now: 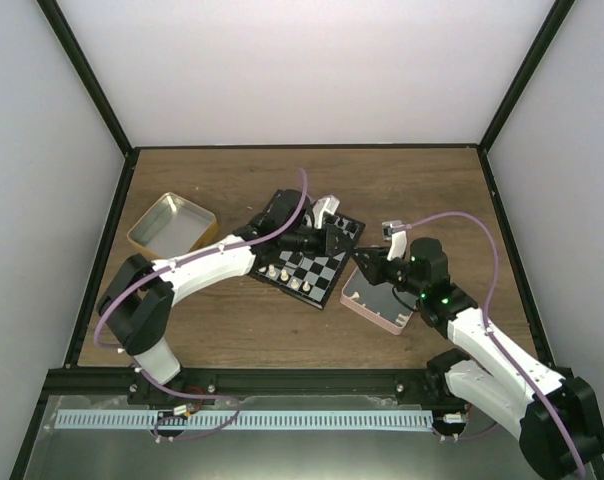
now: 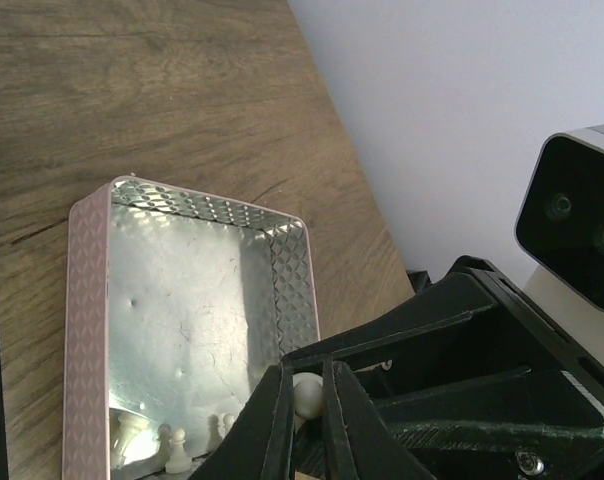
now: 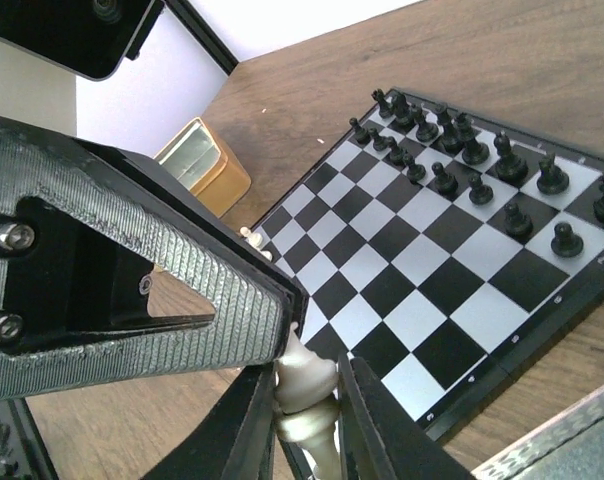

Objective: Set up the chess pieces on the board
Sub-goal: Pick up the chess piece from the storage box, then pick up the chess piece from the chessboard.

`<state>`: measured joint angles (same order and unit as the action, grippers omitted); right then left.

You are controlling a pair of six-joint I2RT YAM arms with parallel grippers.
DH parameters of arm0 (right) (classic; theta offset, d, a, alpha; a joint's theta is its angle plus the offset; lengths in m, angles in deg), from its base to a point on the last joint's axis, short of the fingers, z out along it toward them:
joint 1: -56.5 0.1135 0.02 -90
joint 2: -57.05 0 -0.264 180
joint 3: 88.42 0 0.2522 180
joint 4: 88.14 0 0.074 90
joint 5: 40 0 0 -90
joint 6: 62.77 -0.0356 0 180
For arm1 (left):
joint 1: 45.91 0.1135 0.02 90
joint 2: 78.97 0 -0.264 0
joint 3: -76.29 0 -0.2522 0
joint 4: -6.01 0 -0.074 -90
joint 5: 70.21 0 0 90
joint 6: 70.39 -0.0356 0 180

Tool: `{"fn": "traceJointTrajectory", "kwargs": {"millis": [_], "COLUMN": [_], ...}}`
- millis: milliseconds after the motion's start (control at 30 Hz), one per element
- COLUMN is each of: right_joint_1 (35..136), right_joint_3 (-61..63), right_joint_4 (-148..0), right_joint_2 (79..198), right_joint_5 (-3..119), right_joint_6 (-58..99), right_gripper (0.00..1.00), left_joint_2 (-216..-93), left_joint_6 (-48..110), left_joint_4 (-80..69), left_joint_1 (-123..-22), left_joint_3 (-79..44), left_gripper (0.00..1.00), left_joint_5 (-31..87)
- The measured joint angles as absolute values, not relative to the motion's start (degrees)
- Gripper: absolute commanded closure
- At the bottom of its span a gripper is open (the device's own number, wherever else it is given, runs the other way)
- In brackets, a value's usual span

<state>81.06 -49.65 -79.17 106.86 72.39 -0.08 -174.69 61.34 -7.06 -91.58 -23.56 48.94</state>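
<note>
Left gripper [image 2: 304,372]: we see it pinch a small cream piece [image 2: 307,395], lower centre.
Right gripper [image 3: 310,372]: clamps a tall cream piece [image 3: 305,400], bottom centre.
Board [image 3: 402,265]: centre right, black pieces [image 3: 462,165] upper right.

The board [image 1: 322,270] lies flat at mid-frame in the top view, turned cornerwise, with black and pale grey checks and a thin black rim. Black pieces [image 3: 567,238] stand in two rough rows along its upper-right edge. A few white pieces [image 1: 284,275] stand along its lower-left edge. A cream piece [image 3: 307,385] is clamped at bottom centre, just off the board. A round-topped piece [image 2: 306,395] is clamped at bottom centre. Other white ones [image 2: 177,450] stand at lower left, in a tray [image 2: 87,330].
</note>
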Motion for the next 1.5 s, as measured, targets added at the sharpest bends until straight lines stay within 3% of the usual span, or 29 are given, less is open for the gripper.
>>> {"fn": "traceJointTrajectory", "kwargs": {"millis": [433,667,967,1500], "right_joint_1": [81.06,81.06,81.06,89.85], "right_joint_3": [-49.67,-49.71,-45.36,-27.04], "right_joint_4": [-68.14,-62.96,-56.14,-54.3], "right_joint_2": [104.06,103.38,115.23,137.52], "right_joint_5": [65.85,60.15,58.23,55.65], "right_joint_6": [-4.69,-8.36,-9.43,-7.01], "right_gripper": [0.69,0.67,0.64,0.55], "left_joint_2": [-179.7,-180.03,-176.73,-164.25], "left_joint_6": [63.46,60.89,52.36,45.96], "left_joint_4": [-4.87,-7.74,-19.12,-28.52], "left_joint_1": [-90.21,-90.21,-89.07,-81.57], "left_joint_3": [-21.7,-21.59,-21.17,-27.36], "left_gripper": [0.96,0.96,0.96,0.96], "left_joint_5": [54.27,49.48,33.44,18.73]}}
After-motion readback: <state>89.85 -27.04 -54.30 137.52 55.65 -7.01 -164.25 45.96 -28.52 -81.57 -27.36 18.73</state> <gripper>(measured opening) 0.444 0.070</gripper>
